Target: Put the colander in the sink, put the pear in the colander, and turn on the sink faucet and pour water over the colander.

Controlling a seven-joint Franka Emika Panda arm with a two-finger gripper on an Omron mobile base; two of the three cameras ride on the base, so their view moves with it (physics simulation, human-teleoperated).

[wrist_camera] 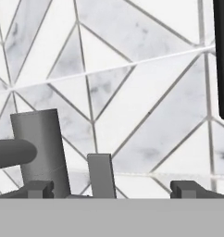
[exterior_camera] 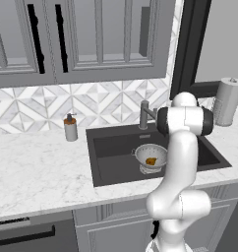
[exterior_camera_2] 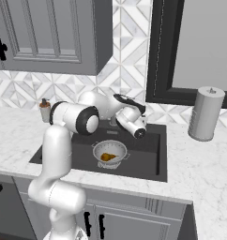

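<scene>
In the left base view, the colander (exterior_camera: pixel 150 157) is sitting inside the sink (exterior_camera: pixel 116 162), toward its right half, with the pear (exterior_camera: pixel 151 161) lying in its bowl. The faucet (exterior_camera: pixel 144 115) is standing at the back edge of the sink, just left of the arm's upper joint, which is covering part of its spout. A soap bottle (exterior_camera: pixel 70 127) is standing on the counter (exterior_camera: pixel 37 167) left of the sink, near the tiled wall. A paper towel roll (exterior_camera: pixel 227 101) is standing upright on the counter at the far right.

In the right base view, the arm is bending over the sink (exterior_camera_2: pixel 146 157), and the hand is reaching toward the back wall above the basin. The colander (exterior_camera_2: pixel 109 153) is resting on the sink floor near the front edge, below the forearm, and the pear (exterior_camera_2: pixel 107 156) is lying inside it. The soap bottle (exterior_camera_2: pixel 44 110) is peeking out behind the arm's shoulder at the left. The paper towel roll (exterior_camera_2: pixel 206 113) is standing on the counter (exterior_camera_2: pixel 204 164) right of the sink.

In the hand view, the gripper (wrist_camera: pixel 114 189) is spreading its fingertips (wrist_camera: pixel 37 189) wide apart and holding nothing. The faucet (wrist_camera: pixel 40 148) post is rising just beside the left tip, its spout running off to the left, and its flat lever (wrist_camera: pixel 101 175) is standing upright between the two tips, touching neither. The tiled wall (wrist_camera: pixel 132 83) is rising behind.
</scene>
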